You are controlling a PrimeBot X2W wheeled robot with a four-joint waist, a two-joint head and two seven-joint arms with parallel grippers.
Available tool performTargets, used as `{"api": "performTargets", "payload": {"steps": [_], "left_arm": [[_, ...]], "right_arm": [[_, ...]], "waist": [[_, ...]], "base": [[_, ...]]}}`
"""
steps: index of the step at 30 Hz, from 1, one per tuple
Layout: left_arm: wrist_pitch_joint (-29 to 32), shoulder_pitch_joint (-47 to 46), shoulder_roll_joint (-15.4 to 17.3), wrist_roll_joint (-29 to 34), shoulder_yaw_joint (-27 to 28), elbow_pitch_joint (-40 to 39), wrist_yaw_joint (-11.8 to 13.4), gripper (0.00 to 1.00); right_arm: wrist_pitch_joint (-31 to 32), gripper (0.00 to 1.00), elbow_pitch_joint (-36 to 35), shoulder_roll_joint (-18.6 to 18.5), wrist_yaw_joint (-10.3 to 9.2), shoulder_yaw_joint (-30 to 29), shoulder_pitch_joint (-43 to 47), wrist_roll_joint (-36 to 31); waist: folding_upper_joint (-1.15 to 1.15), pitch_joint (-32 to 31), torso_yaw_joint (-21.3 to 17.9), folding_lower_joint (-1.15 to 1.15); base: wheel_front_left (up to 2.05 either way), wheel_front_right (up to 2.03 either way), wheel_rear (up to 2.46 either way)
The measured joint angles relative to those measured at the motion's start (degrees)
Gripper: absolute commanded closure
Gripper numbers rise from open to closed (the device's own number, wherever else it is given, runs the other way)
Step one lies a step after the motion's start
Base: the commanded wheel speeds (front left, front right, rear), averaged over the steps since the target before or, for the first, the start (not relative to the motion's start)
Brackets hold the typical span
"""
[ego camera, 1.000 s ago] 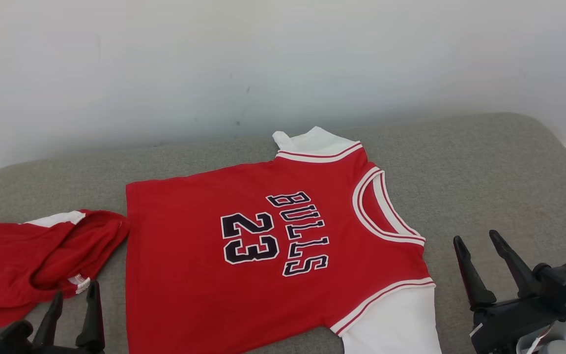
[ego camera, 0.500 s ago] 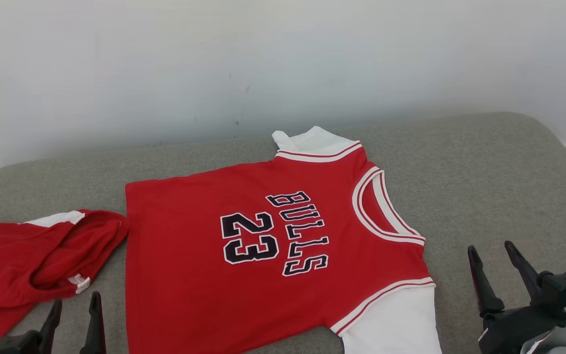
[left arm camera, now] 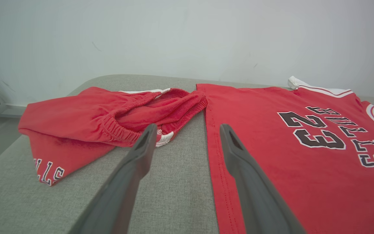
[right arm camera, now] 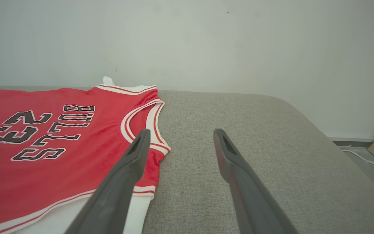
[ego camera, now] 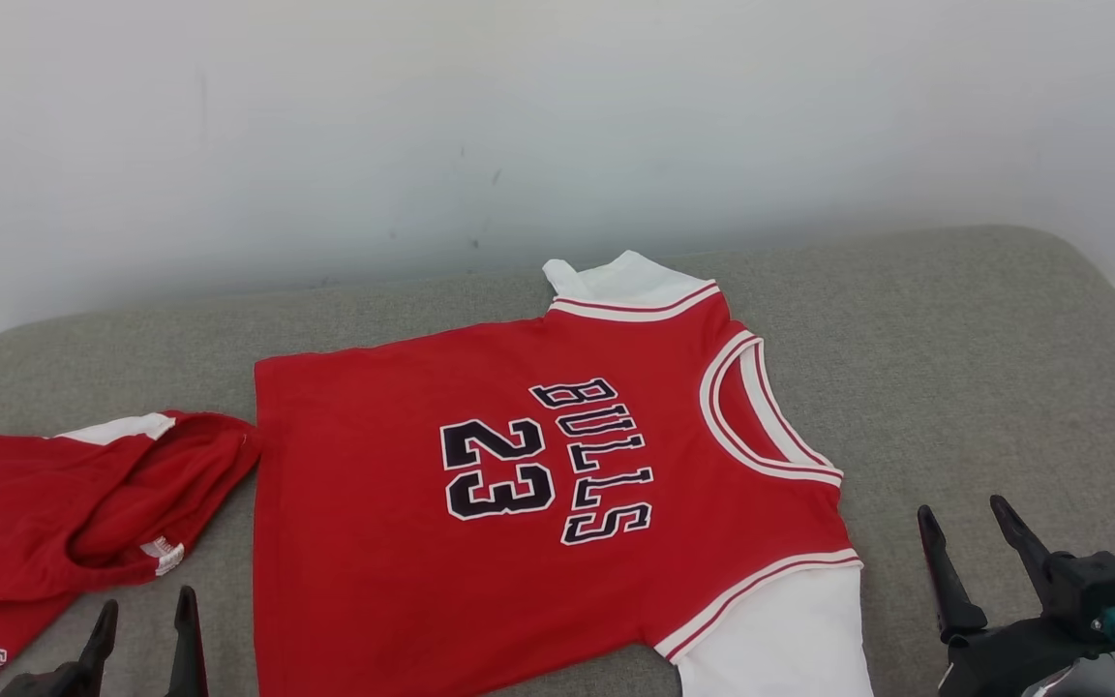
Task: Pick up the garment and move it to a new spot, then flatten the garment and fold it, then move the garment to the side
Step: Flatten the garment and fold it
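A red jersey-style garment [ego camera: 519, 474] with white sleeves and "BULLS 23" in black lies spread flat on the grey cushioned surface [ego camera: 954, 368], neck to the right; I also see the garment [left arm camera: 304, 146] in the left wrist view and the garment [right arm camera: 44, 139] in the right wrist view. My left gripper [ego camera: 144, 608] hovers open at the lower left, just off the garment's bottom hem, holding nothing. My right gripper [ego camera: 960, 513] stands open at the lower right, beside the near white sleeve [ego camera: 780, 629], empty.
Crumpled red shorts [ego camera: 64, 513] lie at the left edge of the surface, also seen as red shorts [left arm camera: 109, 113] ahead of the left fingers. A pale wall [ego camera: 557, 126] rises behind. Bare grey surface [right arm camera: 255, 130] extends to the right, ending in a rounded edge above the floor.
Both grippers have drawn back and down toward the near edge. The head camera shifted slightly; the garment lies as before.
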Motion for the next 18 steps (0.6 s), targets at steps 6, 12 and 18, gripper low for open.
{"api": "performTargets", "payload": {"steps": [6,12,18], "left_arm": [[0.0,0.1,-0.6,0.7,1.3,0.0,0.0,0.0],[0.0,0.9,-1.0,1.6,1.4,0.0,0.0,0.0],[0.3,0.9,-1.3,3.2,1.8,0.0,0.0,0.0]], "right_arm": [[-0.1,0.0,0.6,0.5,0.0,-0.2,-0.1,-0.4],[-0.1,0.0,0.8,1.1,0.0,-1.0,0.0,-0.7],[-0.1,0.0,1.3,1.4,0.0,-1.1,0.1,-0.9]], "waist": [[0.0,-0.2,-0.3,0.0],[0.0,-0.5,-0.8,0.0],[0.0,-0.7,-1.1,0.0]], "base": [[0.0,0.0,0.0],[0.0,0.0,0.0],[0.0,0.0,0.0]]}}
